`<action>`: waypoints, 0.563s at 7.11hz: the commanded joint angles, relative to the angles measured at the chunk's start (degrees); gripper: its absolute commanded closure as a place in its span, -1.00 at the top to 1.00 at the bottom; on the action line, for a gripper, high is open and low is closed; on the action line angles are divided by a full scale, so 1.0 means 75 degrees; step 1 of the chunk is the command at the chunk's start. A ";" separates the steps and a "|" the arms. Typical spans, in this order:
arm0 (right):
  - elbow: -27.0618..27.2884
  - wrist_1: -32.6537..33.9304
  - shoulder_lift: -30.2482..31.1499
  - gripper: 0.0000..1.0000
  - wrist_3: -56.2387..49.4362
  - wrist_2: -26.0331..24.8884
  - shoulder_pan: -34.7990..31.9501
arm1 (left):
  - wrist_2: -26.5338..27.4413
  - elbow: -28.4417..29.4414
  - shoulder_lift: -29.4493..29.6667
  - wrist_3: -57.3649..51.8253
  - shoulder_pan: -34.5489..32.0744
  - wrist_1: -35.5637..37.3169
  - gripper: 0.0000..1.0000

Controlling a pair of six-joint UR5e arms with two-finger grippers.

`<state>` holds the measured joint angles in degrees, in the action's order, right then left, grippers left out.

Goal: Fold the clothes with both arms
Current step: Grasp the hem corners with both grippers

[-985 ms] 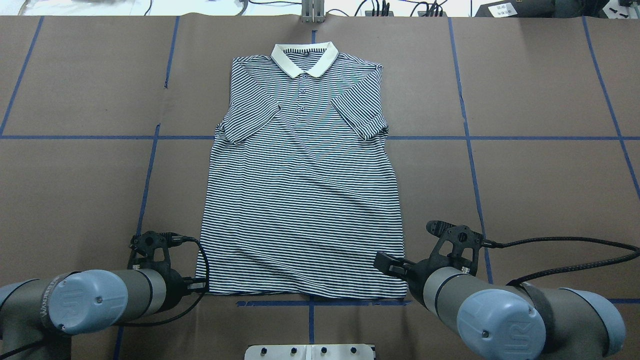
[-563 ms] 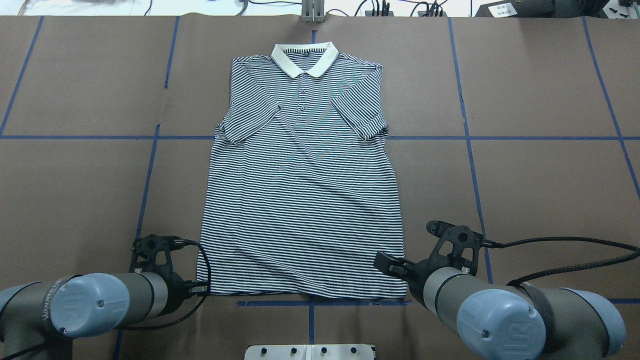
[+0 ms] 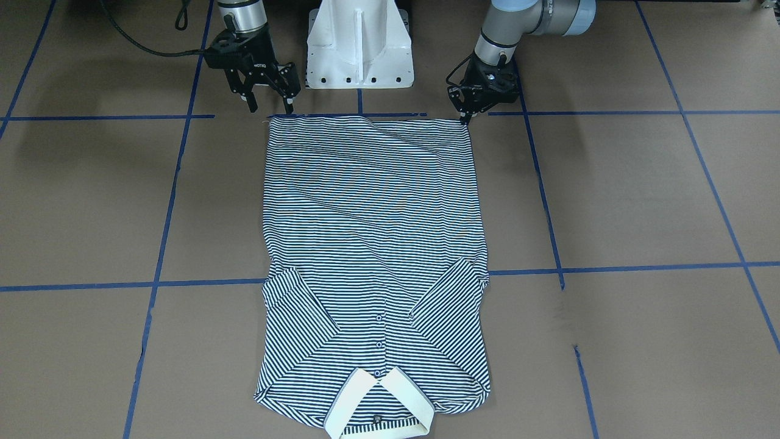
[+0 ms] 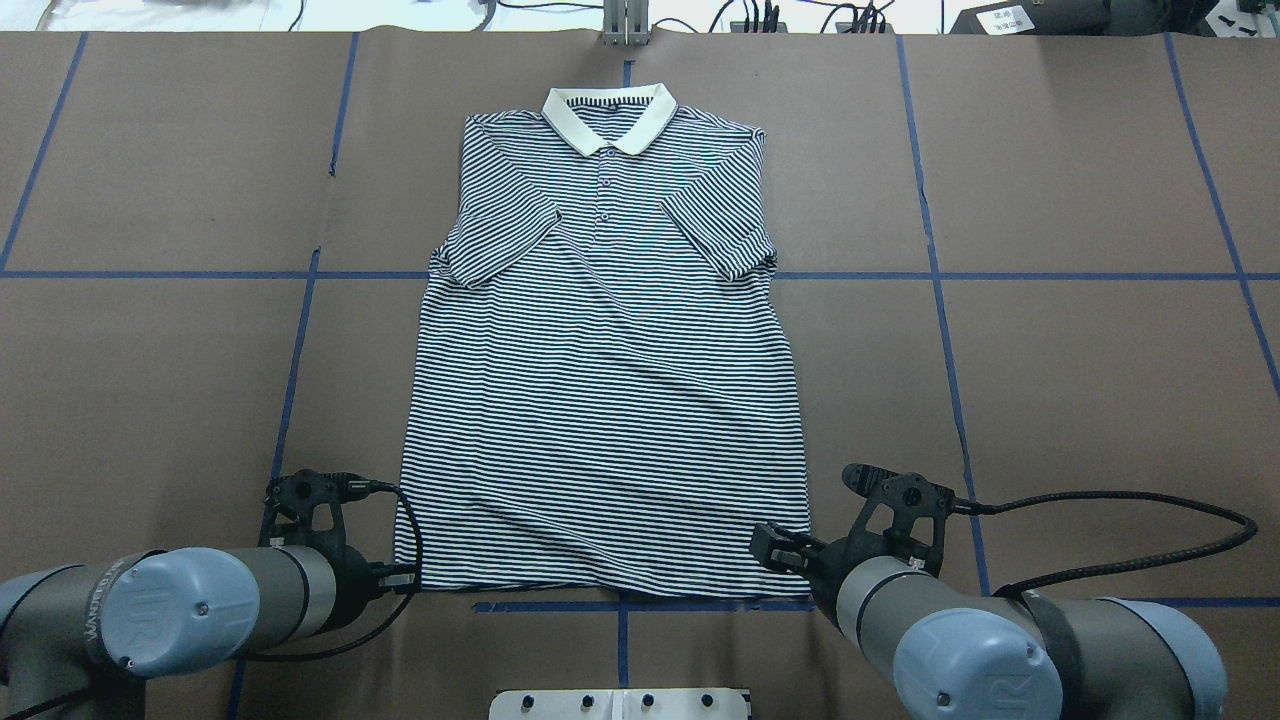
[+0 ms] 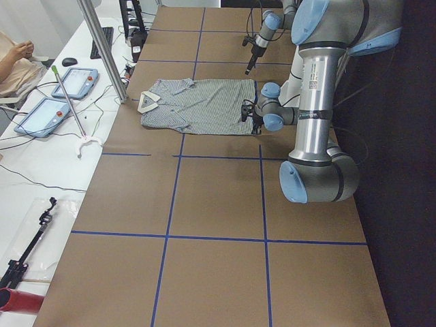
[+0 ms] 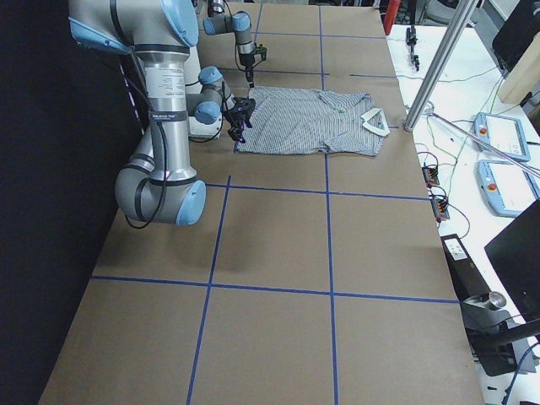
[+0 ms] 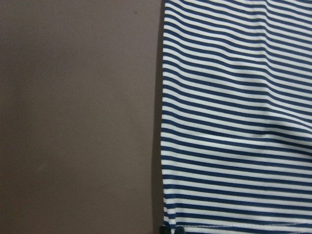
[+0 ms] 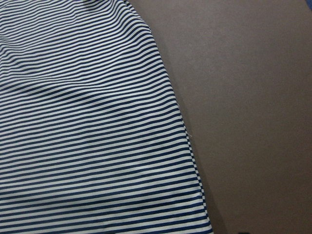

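Observation:
The navy-and-white striped polo shirt (image 4: 600, 400) lies flat, front up, on the brown table, its white collar (image 4: 610, 118) at the far side and both sleeves folded in. My left gripper (image 4: 405, 577) is down at the hem's left corner, shut on that corner of the shirt (image 3: 372, 213). In the front-facing view its fingers (image 3: 465, 119) meet at the hem. The left wrist view shows the fingertips (image 7: 171, 230) at the hem edge. My right gripper (image 3: 269, 111) is open, fingers spread just over the hem's right corner (image 4: 800, 575). The right wrist view shows cloth and bare table.
The white pedestal base (image 3: 358, 42) stands just behind the hem. Blue tape lines (image 4: 620, 606) cross the brown table. A metal post (image 4: 625, 25) stands at the far edge beyond the collar. A desk with tablets (image 5: 51, 116) runs along the far side.
The left arm pulled back slightly toward the base and settled at the hem corner. The right arm then moved down and back toward the hem's right corner. The shirt has not moved.

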<state>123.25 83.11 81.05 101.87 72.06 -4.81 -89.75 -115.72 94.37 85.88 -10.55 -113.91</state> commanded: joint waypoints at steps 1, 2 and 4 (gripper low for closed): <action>-0.0354 0.0016 0.0010 0.46 0.0012 -0.0115 0.0160 | -0.0022 -0.0004 0.0027 -0.0001 0.0000 0.0000 -1.00; -0.0507 0.0016 0.0010 0.26 0.0046 -0.0115 0.0266 | -0.0034 -0.0004 0.0027 -0.0001 0.0012 -0.0011 -1.00; -0.0613 0.0016 -0.0013 -0.03 0.0339 -0.0290 0.0512 | -0.0057 -0.0039 0.0027 -0.0001 0.0012 -0.0012 -1.00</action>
<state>119.29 83.23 81.04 103.49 70.75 -1.97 -90.03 -115.86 94.56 85.87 -10.47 -113.98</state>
